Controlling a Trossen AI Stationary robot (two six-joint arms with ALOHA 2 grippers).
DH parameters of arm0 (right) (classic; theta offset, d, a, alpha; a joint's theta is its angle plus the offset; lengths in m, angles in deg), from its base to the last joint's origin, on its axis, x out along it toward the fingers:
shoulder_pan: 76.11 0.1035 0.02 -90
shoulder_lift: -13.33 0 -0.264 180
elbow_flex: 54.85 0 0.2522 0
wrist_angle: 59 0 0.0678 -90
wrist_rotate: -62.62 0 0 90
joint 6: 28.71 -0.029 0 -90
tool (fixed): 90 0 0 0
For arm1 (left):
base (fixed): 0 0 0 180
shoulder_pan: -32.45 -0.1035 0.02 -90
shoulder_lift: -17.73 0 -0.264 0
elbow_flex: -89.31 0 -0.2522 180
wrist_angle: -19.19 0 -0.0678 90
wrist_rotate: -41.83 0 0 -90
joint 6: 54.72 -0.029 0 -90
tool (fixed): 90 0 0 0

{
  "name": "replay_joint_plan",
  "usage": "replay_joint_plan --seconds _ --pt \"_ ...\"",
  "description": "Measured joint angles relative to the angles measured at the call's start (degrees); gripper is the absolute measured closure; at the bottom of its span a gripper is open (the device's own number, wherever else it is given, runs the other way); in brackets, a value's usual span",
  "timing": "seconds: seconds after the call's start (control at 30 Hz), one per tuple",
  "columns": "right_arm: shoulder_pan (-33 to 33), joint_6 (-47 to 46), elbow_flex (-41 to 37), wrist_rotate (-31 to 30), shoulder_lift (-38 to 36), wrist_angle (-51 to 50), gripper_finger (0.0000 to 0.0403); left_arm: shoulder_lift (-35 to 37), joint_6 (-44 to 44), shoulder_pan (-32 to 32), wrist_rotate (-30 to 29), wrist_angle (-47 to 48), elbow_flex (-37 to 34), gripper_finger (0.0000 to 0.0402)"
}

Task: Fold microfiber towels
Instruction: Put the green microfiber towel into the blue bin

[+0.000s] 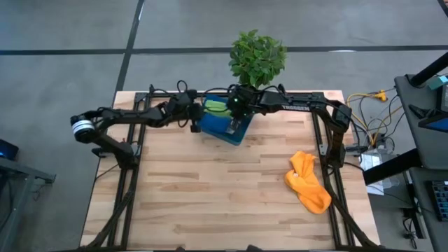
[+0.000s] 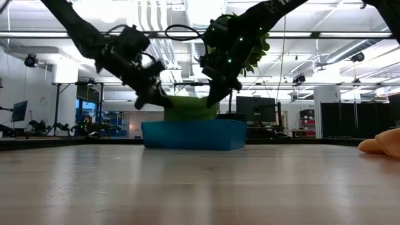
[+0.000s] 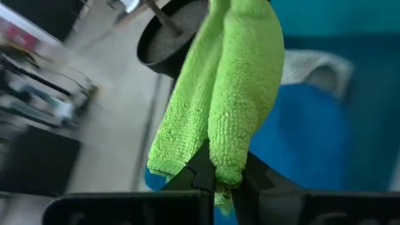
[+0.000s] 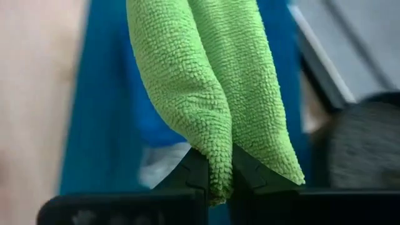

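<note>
The lime green towel (image 2: pixel 190 107) hangs between my two grippers above the blue tray (image 2: pixel 194 142) at the table's far middle. Its lower part is hidden behind the tray's near wall. My left gripper (image 2: pixel 154 100) is shut on the towel's left end and my right gripper (image 2: pixel 212 97) on its right end. From above, the green towel (image 1: pixel 215 107) shows between both grippers over the tray (image 1: pixel 227 131). A blue towel (image 3: pixel 300 137) and a grey-white towel (image 3: pixel 312 65) lie in the tray. The orange towel (image 1: pixel 308 182) lies crumpled on the table's right side. My left gripper pinches a bunched end of the green towel (image 3: pixel 225 164) between its two fingers, several layers folded together. The fingers slant down from the table's left. The cloth runs away from them toward the other gripper. My right gripper pinches the opposite bunched end (image 4: pixel 215 164) between its two fingers, with two thick folds side by side. The fingers slant steeply down from the table's right. The cloth sags slack between the two holds.
A potted plant (image 1: pixel 257 56) stands just behind the table's far edge, close to my right arm. The wooden tabletop (image 1: pixel 210 189) lies bare in the middle and near part. Cables and equipment (image 1: pixel 371 119) lie beyond the right edge.
</note>
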Motion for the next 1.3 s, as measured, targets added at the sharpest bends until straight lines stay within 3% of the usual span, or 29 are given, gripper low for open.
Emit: replay_joint_plan --seconds 0.17,0.3,0.5,0.67,0.9,1.17,1.3 --pt "0.91 -2.20 -0.87 -9.99 0.00 0.68 0.0385 -7.25 -16.76 -0.11 -7.59 -9.88 1.16 0.0395" --pt "1.88 -2.32 -1.76 -12.51 0.35 0.34 0.0385 -12.70 -24.21 -0.10 -8.96 -11.07 3.48 0.0387" --pt "3.53 -2.09 -1.91 -10.61 3.17 0.36 0.0385 -15.05 -24.10 -0.05 -9.79 -10.75 3.65 0.0382" --pt "4.55 -2.60 -1.82 -8.80 4.96 1.40 0.0373 -11.79 -24.38 0.02 -10.04 -8.09 2.47 0.0380" --pt "4.77 -1.71 -1.89 -7.51 5.48 4.74 0.0365 -5.30 -23.88 -0.11 -5.72 6.11 2.28 0.0379" --pt "4.75 -0.95 -1.98 0.37 5.93 7.41 0.0363 -4.65 -23.60 -0.24 -3.64 11.49 1.82 0.0378" --pt "4.75 -1.43 -2.13 3.97 6.26 8.22 0.0363 -4.65 -19.13 -0.26 -3.22 11.66 1.81 0.0365"
